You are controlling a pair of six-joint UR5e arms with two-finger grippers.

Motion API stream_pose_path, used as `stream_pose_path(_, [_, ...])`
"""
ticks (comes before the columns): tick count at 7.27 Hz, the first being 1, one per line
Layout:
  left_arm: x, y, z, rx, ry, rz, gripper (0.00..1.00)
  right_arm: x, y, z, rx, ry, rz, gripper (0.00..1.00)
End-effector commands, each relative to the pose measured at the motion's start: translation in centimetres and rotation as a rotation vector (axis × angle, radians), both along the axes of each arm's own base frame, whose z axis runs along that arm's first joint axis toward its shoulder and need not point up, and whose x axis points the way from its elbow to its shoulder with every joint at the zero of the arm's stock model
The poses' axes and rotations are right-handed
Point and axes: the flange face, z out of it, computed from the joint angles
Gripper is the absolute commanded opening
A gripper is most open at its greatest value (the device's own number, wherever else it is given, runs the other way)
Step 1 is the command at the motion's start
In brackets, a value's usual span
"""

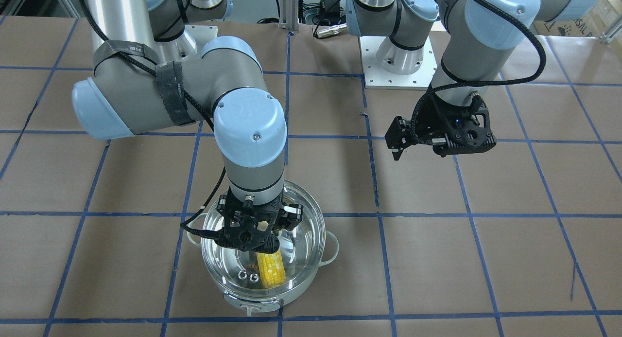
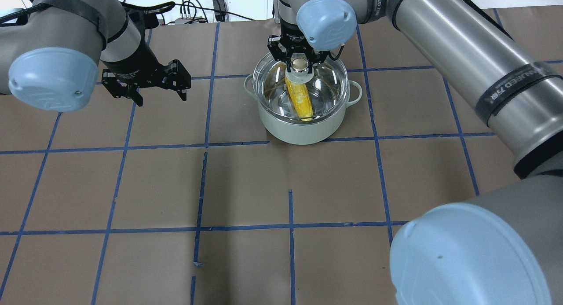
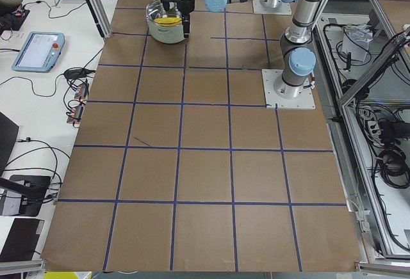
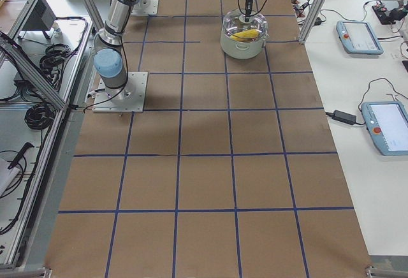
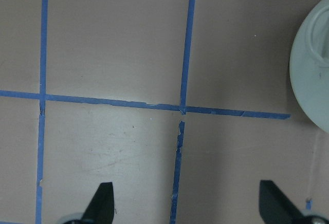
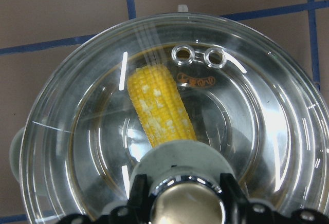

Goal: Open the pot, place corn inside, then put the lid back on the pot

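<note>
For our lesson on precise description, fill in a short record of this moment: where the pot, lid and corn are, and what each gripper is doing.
pot: upright on the table
corn: lying inside the pot, seen through the glass
lid: on the pot, covering it
right gripper: above the lid, shut on its knob
left gripper: open, empty, over the table, apart from the pot
stage: corn in, lid on, knob not yet released
</note>
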Motion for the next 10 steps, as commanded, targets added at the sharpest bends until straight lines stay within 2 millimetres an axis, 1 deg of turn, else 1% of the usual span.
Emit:
stream_pose_path(1, [0.3, -0.1, -0.3, 0.0, -0.004, 0.001, 1.0, -0.2, 0.5, -1.0, -0.016, -0.005, -0.007, 0.26])
stream_pose_path(2, [0.3, 0.2, -0.6, 0.006, -0.011, 0.0, 1.0, -0.3, 0.2, -1.0, -0.04, -0.013, -0.007, 0.26])
stream_pose_path(3, [0.4, 0.3, -0.4, 0.004, -0.011, 0.002, 1.0, -0.3, 0.2, -1.0, -0.042, -0.014, -0.009, 0.27])
stream_pose_path(4, [0.7, 0.5, -1.3, 0.036, -0.012, 0.006, 1.0, -0.5, 0.1, -1.1, -0.04, -0.011, -0.012, 0.28])
stream_pose_path(5, [0.7, 0.5, -1.5, 0.038, -0.01, 0.006, 1.0, -0.9, 0.0, -1.3, -0.026, -0.015, -0.019, 0.38])
stream_pose_path(7, [0.7, 0.3, -0.9, 0.024, -0.011, 0.006, 1.0, -0.8, 0.1, -1.2, -0.017, -0.043, -0.023, 0.38])
stream_pose_path(8, [1.0, -0.1, -0.3, 0.014, -0.01, 0.011, 1.0, -0.8, 0.1, -1.3, -0.014, -0.042, -0.022, 0.4])
stream_pose_path(9, [1.0, -0.1, -0.3, 0.014, -0.011, 0.014, 1.0, -0.8, 0.1, -1.3, -0.013, -0.04, -0.022, 0.42])
stream_pose_path(10, [1.0, -0.1, -0.2, 0.014, -0.009, 0.017, 1.0, -0.8, 0.2, -1.4, -0.003, -0.037, -0.022, 0.42])
